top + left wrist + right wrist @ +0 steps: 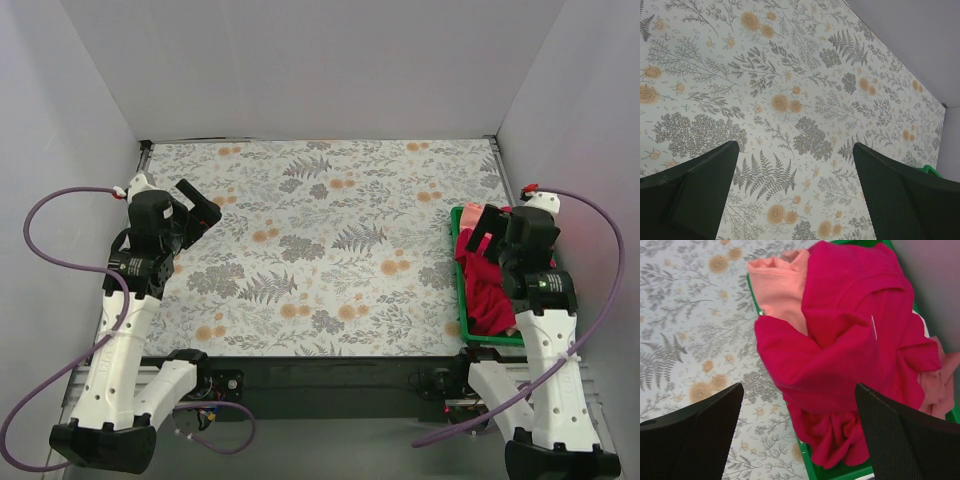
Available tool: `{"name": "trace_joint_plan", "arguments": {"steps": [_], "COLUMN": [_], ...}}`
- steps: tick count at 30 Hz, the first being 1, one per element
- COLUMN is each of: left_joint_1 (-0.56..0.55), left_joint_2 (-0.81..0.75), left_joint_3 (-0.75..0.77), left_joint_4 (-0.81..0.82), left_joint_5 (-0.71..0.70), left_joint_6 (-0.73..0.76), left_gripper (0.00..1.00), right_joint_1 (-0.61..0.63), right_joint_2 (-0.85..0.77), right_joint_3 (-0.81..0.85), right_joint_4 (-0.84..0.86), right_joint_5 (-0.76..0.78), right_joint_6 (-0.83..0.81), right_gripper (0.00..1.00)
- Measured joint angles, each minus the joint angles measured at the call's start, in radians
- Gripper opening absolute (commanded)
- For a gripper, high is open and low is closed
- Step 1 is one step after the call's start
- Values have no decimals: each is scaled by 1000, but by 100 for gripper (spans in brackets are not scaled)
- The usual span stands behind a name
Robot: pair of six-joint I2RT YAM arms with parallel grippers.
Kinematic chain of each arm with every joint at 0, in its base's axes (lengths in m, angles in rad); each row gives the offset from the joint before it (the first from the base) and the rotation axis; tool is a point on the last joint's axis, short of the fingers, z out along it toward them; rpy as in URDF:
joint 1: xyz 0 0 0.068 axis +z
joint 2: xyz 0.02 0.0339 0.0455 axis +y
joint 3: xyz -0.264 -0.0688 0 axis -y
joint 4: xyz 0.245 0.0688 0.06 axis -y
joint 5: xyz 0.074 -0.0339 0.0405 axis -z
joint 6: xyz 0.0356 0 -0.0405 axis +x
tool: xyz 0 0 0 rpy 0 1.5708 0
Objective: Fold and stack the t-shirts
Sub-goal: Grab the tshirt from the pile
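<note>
The t-shirts lie crumpled together in a green bin at the table's right edge. The large crimson shirt lies on top and spills over the bin's left rim; in the right wrist view it fills the middle. The salmon pink shirt shows at the bin's far end. A dusty maroon-pink shirt peeks out at the right. My right gripper is open and empty above the crimson shirt. My left gripper is open and empty above the bare table at the far left.
The table wears a floral patterned cloth. White walls close it in at the back and both sides. A corner of the green bin shows far off in the left wrist view.
</note>
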Motion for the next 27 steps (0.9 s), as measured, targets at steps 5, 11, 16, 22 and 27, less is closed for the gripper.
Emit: {"name": "trace_joint_plan", "arguments": {"steps": [5,11,16,22,27], "left_joint_1": [0,0,0,0,0], "left_joint_2": [-18,-58,-55,-55,-56], "left_joint_3": [0,-8,-9,-19,-20], "left_joint_4": [4,35,40,34,33], "left_joint_5": [2,16,19,11,2], "left_joint_6": [22,41,43,41,41], "left_gripper": [98,98,98,98,98], "right_joint_1": [0,0,-3,-6,-6], "right_joint_2": [111,230,244,152,98], "right_joint_3": [-16,-40,-75,-84,-8], "right_joint_4": [-13,-11,38,96,95], "right_joint_5": [97,154,195,217,220], "right_joint_6": [19,50,64,53,22], "right_gripper": [98,79,18,1,1]}}
